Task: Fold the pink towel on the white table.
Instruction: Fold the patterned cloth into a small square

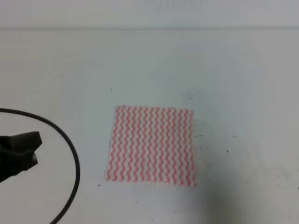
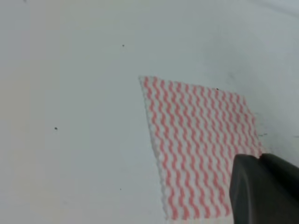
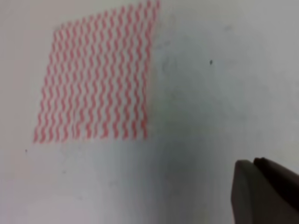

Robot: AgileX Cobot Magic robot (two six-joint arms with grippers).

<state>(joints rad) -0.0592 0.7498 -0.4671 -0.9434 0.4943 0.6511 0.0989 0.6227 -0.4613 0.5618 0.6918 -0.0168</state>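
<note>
The pink towel [image 1: 152, 145] lies flat and spread out as a near square on the white table [image 1: 233, 70], a little right of centre. Its pink-red and white zigzag stripes also show in the left wrist view [image 2: 201, 149] and the right wrist view [image 3: 98, 77]. My left gripper [image 1: 36, 148] is a dark shape at the left edge, well clear of the towel, with nothing in it. In its own view the left gripper [image 2: 243, 179] hovers by the towel's near corner. Only a dark tip of the right gripper [image 3: 245, 182] shows, apart from the towel. Neither gripper's jaws show clearly.
A black cable [image 1: 70, 154] loops across the table on the left, between my left gripper and the towel. Small dark specks [image 1: 227, 150] and faint scuffs dot the white surface. The table's far edge [image 1: 149, 29] runs across the top.
</note>
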